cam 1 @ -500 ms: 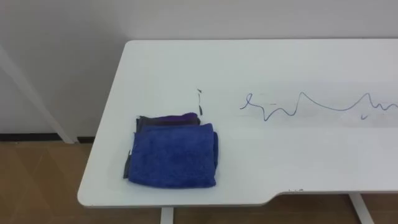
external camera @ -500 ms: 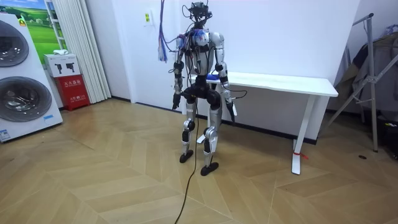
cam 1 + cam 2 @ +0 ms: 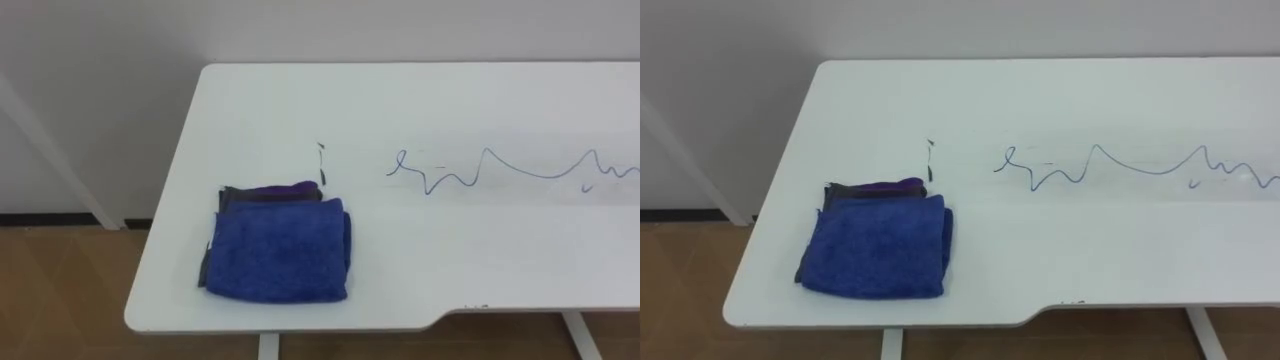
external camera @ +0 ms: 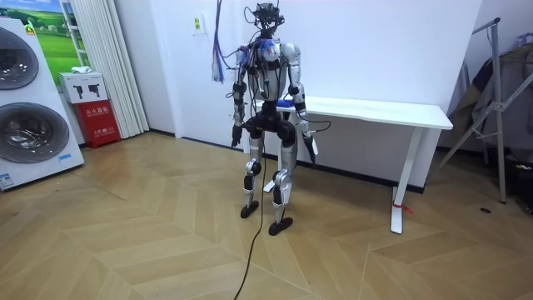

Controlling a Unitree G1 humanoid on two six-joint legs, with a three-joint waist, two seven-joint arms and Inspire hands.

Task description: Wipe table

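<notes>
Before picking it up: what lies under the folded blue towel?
Under the folded blue towel, a dark purple-grey cloth peeks out at the far edge; its remainder is covered.

**A pale room with a herringbone floor**

We see a white wall (image 4: 383,50) behind a white table (image 4: 391,110) on white legs. Wood herringbone flooring (image 4: 125,242) covers the room. At the room view's left stand stacked washing machines (image 4: 33,125), a red cabinet (image 4: 98,123) and pale vertical blinds (image 4: 104,67).
</notes>
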